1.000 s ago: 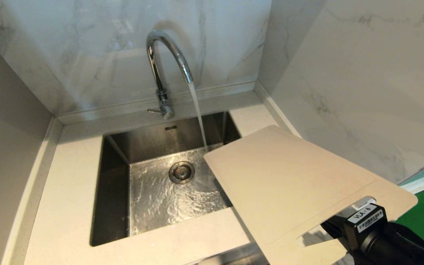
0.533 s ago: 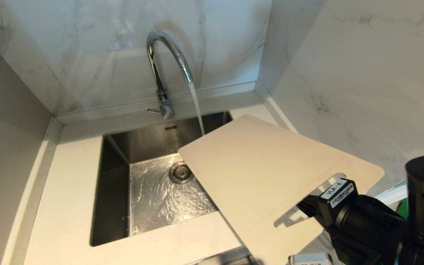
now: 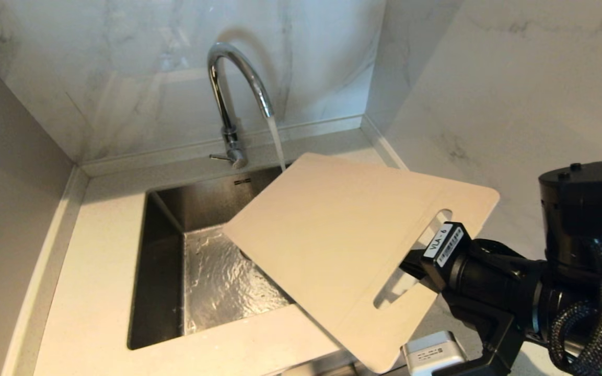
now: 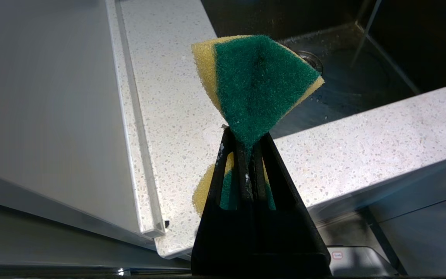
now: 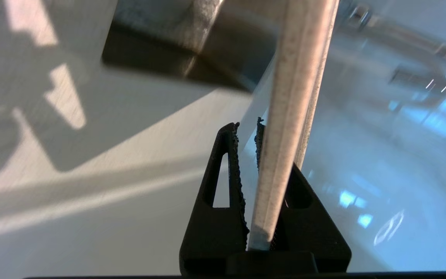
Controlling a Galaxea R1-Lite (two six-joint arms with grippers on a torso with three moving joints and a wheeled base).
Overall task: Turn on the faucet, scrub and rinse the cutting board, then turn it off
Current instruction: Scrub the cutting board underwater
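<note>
A: Which step is shown?
B: Rinsing begins. The faucet [image 3: 233,99] runs; the right tool [image 5: 263,170], clenched on the handle end of the cutting board [image 3: 332,240], holds it tilted over the sink [image 3: 165,271], far edge at the stream.
A: And the next move?
B: Probably scrubbing: the left tool [image 4: 246,155], off the head view, pinches a sponge [image 4: 259,83] near the counter [image 4: 176,97] and must reach the board.

The right arm [image 3: 494,284] is showing as matte black rounded housings, with a white barcode sticker [image 3: 443,244] reading "VLA-6" on its wrist block. A broad black cylindrical joint [image 3: 586,206] is carrying small screws on top. A braided black cable [image 3: 601,308] is looping beside it. A small white-grey box [image 3: 431,355] is sitting underneath. Both wrist views are showing black triangular fingers [image 5: 227,186] with slotted cut-outs and ridged pads.
</note>
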